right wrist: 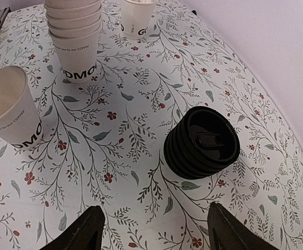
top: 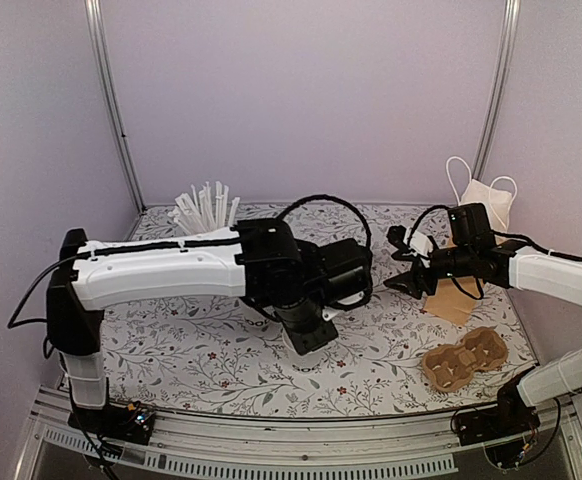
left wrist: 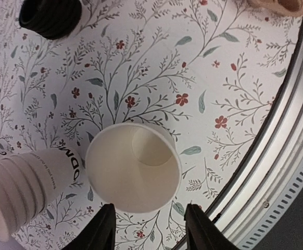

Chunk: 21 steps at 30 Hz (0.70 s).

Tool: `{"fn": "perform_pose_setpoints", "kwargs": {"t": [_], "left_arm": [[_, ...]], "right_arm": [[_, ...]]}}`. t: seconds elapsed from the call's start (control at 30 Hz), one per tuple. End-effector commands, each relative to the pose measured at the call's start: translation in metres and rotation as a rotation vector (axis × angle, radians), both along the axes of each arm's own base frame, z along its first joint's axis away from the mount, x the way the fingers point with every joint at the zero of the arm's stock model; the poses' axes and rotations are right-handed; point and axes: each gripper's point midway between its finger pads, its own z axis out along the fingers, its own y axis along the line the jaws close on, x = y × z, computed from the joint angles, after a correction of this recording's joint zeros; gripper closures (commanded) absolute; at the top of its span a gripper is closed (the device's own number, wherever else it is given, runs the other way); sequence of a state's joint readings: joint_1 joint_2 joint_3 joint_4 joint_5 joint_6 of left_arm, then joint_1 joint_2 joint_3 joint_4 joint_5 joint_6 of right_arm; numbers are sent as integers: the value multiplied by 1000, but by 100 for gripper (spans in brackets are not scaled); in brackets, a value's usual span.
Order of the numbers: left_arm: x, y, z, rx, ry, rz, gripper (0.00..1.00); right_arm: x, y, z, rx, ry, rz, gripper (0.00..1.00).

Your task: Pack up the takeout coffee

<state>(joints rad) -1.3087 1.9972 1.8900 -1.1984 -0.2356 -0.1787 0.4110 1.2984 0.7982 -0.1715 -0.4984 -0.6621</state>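
A lidless white paper cup (left wrist: 133, 169) stands upright on the floral tablecloth, just ahead of my left gripper (left wrist: 150, 229). That gripper is open, its fingers (left wrist: 102, 229) on either side, clear of the cup's rim. A stack of black lids (right wrist: 201, 143) lies ahead of my right gripper (right wrist: 159, 232), which is open with nothing in it. In the top view the right gripper (top: 409, 280) hovers at the right of the table. A takeout coffee with its lid on is out of view.
A stack of printed white cups (left wrist: 21, 182) lies beside the single cup. The right wrist view shows the cup stack (right wrist: 76, 36) and two single cups (right wrist: 11, 107), (right wrist: 137, 18). A cardboard carrier (top: 463, 362), brown bag (top: 453, 298), straws (top: 206, 205) and front rail (left wrist: 276, 156) border the table.
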Motion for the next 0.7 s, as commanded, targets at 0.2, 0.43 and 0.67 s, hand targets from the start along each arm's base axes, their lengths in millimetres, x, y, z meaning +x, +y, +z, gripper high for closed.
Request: {"fn": "perform_pose_setpoints", "kwargs": {"t": [0.2,0.43,0.67], "left_arm": [[112,121,94,-256,-130,663,52],[149,166,85,-383,-61,814,55],[159,166,58,-355,-2,808,57]], "right_arm": [[3,-1,-6,-14,15,3,29],[3,-2,-6,-21,12,2,29],[2,-1,-9,-27,21,11,29]]}}
